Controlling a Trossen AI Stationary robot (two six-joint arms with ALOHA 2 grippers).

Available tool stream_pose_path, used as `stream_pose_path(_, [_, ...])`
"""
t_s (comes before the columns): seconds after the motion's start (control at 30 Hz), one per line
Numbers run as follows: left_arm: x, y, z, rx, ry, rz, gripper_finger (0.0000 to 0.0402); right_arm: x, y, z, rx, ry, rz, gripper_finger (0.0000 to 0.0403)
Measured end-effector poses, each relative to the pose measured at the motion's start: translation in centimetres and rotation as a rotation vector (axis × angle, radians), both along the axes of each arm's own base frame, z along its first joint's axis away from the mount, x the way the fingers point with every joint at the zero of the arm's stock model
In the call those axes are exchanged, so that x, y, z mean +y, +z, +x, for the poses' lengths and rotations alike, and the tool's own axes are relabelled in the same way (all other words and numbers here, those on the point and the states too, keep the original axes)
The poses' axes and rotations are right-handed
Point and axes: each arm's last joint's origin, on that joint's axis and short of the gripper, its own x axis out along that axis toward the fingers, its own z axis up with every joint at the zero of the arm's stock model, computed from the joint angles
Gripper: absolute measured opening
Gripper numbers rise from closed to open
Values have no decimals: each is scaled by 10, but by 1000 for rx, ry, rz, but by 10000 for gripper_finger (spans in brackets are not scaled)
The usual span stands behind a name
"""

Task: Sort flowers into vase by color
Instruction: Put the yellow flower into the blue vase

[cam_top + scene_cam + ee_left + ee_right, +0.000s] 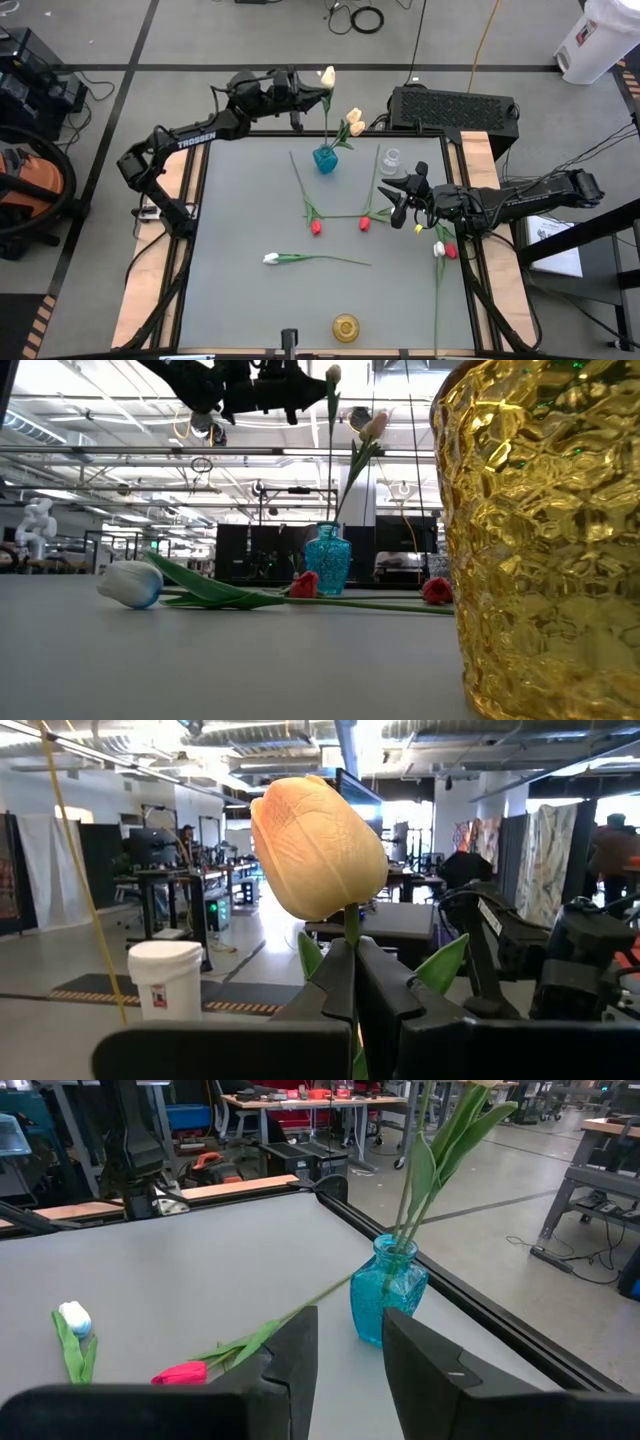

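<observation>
Your left gripper (322,93) hangs above the table's far edge, its fingers (340,990) pressed together on the stem of a cream-yellow tulip (328,76), just under the bud. That stem runs down into the blue vase (325,159), which stands near the far edge and already holds two more cream tulips (354,121).

Your right gripper (398,208) hangs near the table's right edge with its fingers (292,1365) spread partway and nothing between them.

Two red tulips (316,227) lie mid-table with their stems running toward the far edge. A white tulip (271,259) lies nearer the front edge, its stem pointing right. By the right edge a red and a white bud (443,249) lie together under the right arm; how many flowers are there you probably can't tell from above. A clear vase (391,160) stands near the far right corner, and a gold vase (346,326) at the front edge.
</observation>
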Motion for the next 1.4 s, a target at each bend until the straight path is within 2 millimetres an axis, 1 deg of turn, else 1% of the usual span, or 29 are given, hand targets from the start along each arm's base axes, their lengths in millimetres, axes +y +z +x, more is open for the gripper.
stream_pose_path(0.47, [1,-3,1,27,4,-25,2,0,0,0,0,0,0,105])
stream_pose_path(0.8, [5,-20,14,35,-9,-32,2,0,0,0,1,0,0,105])
stream_pose_path(1.1, [5,-21,14,35,-9,-32,2,0,0,0,0,0,0,105])
stream_pose_path(1.4, [6,-28,15,104,0,-29,2,0,0,0,0,0,0,105])
